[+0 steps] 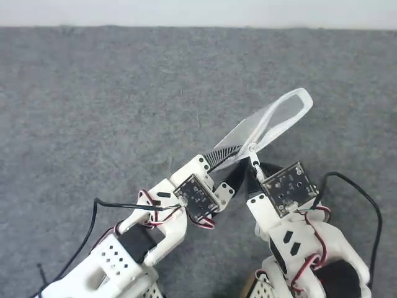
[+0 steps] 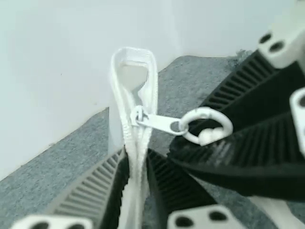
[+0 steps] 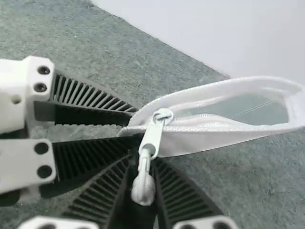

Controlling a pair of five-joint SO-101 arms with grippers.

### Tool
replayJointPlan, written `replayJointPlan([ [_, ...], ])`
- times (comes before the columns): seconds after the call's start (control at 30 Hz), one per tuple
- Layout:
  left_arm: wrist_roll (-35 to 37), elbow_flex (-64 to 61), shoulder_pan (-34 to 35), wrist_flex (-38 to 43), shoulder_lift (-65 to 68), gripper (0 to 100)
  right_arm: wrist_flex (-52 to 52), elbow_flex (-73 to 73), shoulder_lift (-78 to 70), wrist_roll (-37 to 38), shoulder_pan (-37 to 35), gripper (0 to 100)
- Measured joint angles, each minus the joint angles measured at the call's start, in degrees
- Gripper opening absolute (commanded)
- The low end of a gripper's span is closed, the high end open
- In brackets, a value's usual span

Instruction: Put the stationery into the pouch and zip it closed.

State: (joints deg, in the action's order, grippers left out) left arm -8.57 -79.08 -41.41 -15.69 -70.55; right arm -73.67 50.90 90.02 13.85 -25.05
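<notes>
The translucent white mesh pouch hangs above the grey tabletop, around 1 o'clock. The left gripper fingers pinch its zipped end, and the right gripper fingers pinch the white ring pull. The left should brace while the right draws the pull toward 1 o'clock, keeping the zip taut.

White arms, black ribbed gripper fingers, red-black cables.
</notes>
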Motion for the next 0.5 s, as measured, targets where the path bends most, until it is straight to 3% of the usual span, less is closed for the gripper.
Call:
replayJointPlan([
  [0.5, 0.0, 0.44, 1.41, -3.69, -0.7, 1, 7.03, 0.09, -0.97, -3.43, 11.78, 0.7],
])
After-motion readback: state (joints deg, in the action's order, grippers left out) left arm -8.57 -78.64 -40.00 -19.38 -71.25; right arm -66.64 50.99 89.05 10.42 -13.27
